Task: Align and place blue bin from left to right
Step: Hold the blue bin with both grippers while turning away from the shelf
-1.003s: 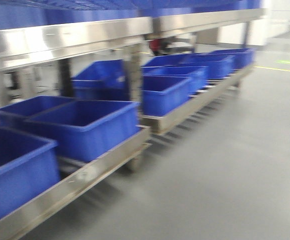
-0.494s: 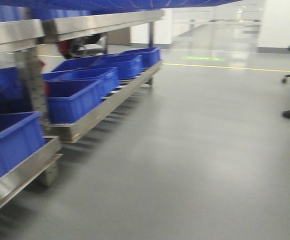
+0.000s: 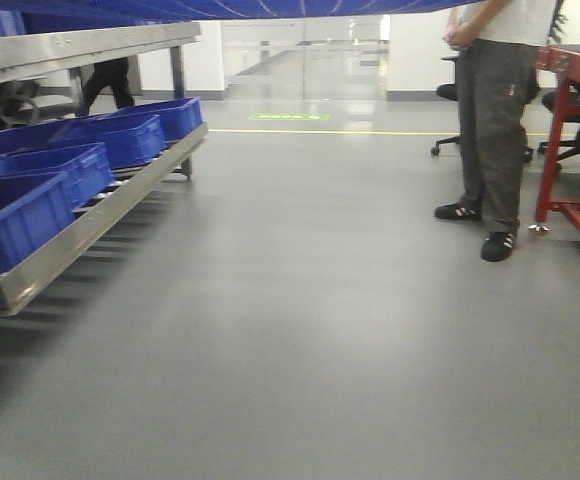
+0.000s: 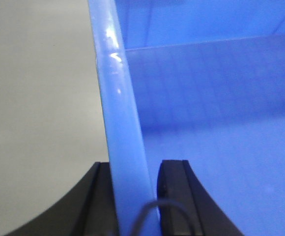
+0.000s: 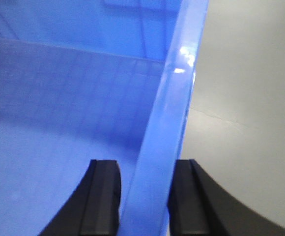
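Note:
I hold the blue bin between both grippers, one on each side rim. In the left wrist view the light-blue rim of the blue bin (image 4: 123, 113) runs up between the black fingers (image 4: 99, 199), and my left gripper (image 4: 135, 199) is shut on it. The bin's empty inside (image 4: 221, 123) lies to the right of the rim. In the right wrist view my right gripper (image 5: 145, 196) is shut on the opposite rim (image 5: 169, 108), with grey floor beyond. In the front view a blue edge of the bin (image 3: 220, 8) spans the top.
A steel rack (image 3: 80, 235) with several other blue bins (image 3: 30, 185) runs along the left. A person (image 3: 490, 120) stands at the right beside a red metal frame (image 3: 570, 130) and an office chair (image 3: 450, 95). Grey floor (image 3: 300, 330) fills the middle.
The front view has swung to the right: the rack and its bins slid to the left edge, and the person and red frame came into view.

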